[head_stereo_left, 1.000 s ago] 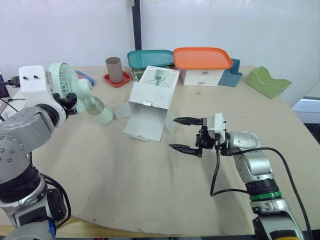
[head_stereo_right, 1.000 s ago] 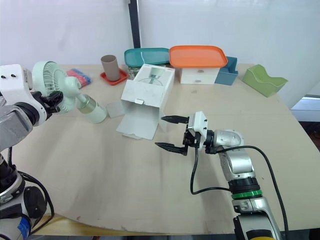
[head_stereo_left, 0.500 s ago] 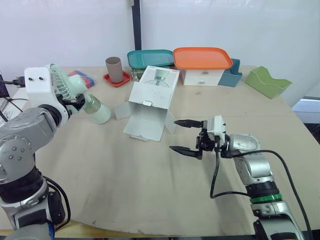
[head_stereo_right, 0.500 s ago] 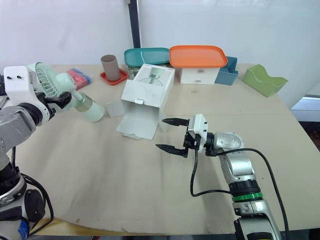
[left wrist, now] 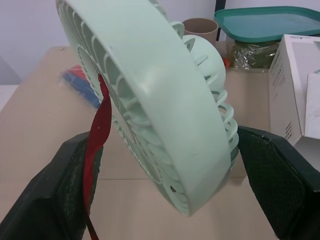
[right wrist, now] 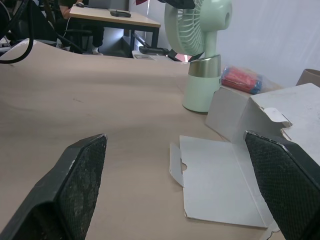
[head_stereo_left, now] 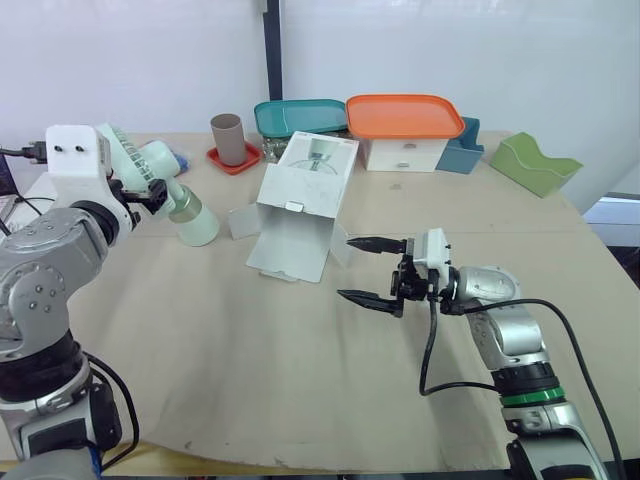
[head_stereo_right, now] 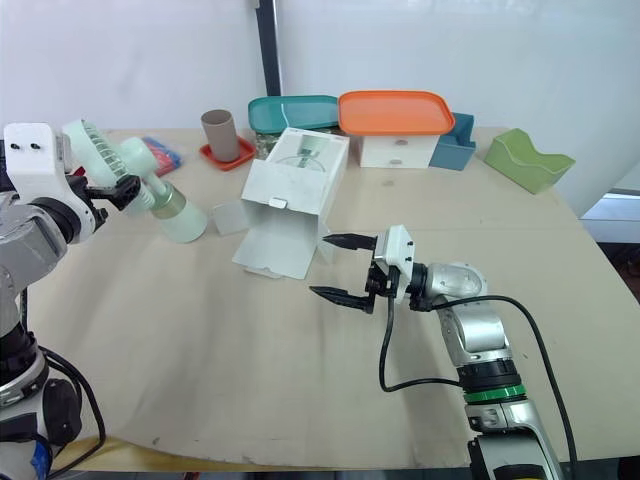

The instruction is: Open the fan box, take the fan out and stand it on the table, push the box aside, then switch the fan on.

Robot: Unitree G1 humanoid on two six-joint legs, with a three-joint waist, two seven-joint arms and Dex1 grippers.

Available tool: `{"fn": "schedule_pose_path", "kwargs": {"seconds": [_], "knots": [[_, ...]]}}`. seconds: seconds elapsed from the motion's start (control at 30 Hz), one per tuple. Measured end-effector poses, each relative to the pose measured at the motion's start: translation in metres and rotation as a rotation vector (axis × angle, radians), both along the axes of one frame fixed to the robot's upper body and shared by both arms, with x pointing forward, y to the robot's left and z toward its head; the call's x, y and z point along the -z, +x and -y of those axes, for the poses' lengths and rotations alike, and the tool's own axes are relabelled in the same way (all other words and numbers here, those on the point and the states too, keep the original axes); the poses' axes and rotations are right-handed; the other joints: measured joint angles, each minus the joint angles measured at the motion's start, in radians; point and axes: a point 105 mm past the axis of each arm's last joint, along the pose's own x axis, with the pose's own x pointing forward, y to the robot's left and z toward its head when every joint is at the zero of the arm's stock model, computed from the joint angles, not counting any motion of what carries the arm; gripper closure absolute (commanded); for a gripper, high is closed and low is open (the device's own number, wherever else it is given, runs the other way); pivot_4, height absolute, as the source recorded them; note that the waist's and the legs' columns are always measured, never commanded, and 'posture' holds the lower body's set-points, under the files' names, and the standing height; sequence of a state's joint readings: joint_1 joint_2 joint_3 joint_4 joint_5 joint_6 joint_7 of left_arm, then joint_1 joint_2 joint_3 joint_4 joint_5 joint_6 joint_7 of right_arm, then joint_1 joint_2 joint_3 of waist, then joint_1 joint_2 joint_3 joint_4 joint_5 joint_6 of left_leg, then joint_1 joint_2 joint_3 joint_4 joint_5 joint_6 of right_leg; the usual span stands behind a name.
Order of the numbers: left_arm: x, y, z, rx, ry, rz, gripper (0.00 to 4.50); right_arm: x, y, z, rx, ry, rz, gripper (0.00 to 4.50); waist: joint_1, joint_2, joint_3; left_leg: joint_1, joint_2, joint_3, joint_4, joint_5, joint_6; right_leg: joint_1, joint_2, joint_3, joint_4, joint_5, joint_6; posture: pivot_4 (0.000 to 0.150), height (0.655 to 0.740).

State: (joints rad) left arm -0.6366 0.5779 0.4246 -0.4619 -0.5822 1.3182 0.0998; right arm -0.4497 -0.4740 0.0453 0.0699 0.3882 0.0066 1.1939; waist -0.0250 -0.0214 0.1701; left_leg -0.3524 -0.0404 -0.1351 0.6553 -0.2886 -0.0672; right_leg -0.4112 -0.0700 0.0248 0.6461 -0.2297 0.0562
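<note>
Fan (head_stereo_left: 190, 215) likely light, stiff plastic, top-heavy, grille thin; left tool (left wrist: 172, 185) pinches head edges; neck probably safer hold. Right tool (head_stereo_left: 347, 267) spread.

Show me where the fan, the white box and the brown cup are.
fan (head_stereo_left: 198, 229), left eye view, on its round base.
white box (head_stereo_left: 305, 185), left eye view, on its top face.
brown cup (head_stereo_left: 228, 138), left eye view, on its side.

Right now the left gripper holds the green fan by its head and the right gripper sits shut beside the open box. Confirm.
One point is wrong: the right gripper is open, jaws wide apart, as the left eye view shows. The left gripper does hold the fan by its head; the box is open.
</note>
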Motion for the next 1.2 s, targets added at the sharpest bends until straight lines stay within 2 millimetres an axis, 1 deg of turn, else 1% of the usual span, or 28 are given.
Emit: {"fn": "schedule_pose_path", "kwargs": {"seconds": [0.13,0.47,0.6,0.87,0.93,1.03,1.13,1.2], "knots": [[-0.006,0.002,-0.004,-0.005,0.075,0.032,0.12,-0.001,0.000,-0.001,-0.002,-0.001,0.001,0.00,0.000,0.000,0.000,0.000,0.000,0.000,0.000,0.000,0.000,0.000,0.000,0.000,0.000,0.000,0.000,0.150,0.7400],[-0.009,0.009,-0.002,0.018,0.114,0.071,0.12,0.000,-0.001,-0.001,0.000,-0.001,-0.003,0.00,0.000,0.000,0.000,0.000,0.000,0.000,0.000,0.000,0.000,0.000,0.000,0.000,0.000,0.000,0.000,0.150,0.7400],[-0.010,0.013,-0.005,0.010,0.135,0.085,0.12,0.000,-0.001,0.000,0.007,0.001,-0.004,0.00,0.000,0.000,0.000,0.000,0.000,0.000,0.000,0.000,0.000,0.000,0.000,0.000,0.000,0.000,0.000,0.150,0.7400],[-0.018,0.019,-0.001,0.027,0.184,0.153,0.12,-0.001,-0.002,-0.001,0.011,0.004,0.006,0.00,0.000,0.000,0.000,0.000,0.000,0.000,0.000,0.000,0.000,0.000,0.000,0.000,0.000,0.000,0.000,0.150,0.7400],[-0.021,0.021,-0.001,0.030,0.183,0.168,0.12,-0.001,-0.002,-0.001,0.012,0.004,0.006,0.00,0.000,0.000,0.000,0.000,0.000,0.000,0.000,0.000,0.001,0.000,0.000,0.000,0.000,0.000,0.000,0.150,0.7400],[-0.023,0.023,0.006,0.044,0.153,0.191,0.12,-0.001,-0.002,-0.002,0.009,0.003,0.004,0.00,0.000,0.000,0.000,0.000,0.000,0.000,0.000,0.000,0.001,0.000,0.000,0.000,0.000,0.000,0.000,0.150,0.7400],[-0.024,0.024,0.005,0.041,0.151,0.205,0.12,0.000,-0.002,-0.003,0.005,0.001,0.002,0.00,0.000,0.000,0.000,0.000,0.000,0.000,0.000,0.000,0.001,0.000,0.000,0.000,0.000,0.000,0.000,0.150,0.7400],[-0.031,0.024,0.004,0.025,0.164,0.243,0.12,0.000,-0.003,-0.003,0.005,0.001,0.002,0.00,0.000,0.000,0.000,0.000,0.000,0.000,0.000,0.000,0.001,0.000,0.000,0.000,0.000,0.000,0.000,0.150,0.7400]]}}
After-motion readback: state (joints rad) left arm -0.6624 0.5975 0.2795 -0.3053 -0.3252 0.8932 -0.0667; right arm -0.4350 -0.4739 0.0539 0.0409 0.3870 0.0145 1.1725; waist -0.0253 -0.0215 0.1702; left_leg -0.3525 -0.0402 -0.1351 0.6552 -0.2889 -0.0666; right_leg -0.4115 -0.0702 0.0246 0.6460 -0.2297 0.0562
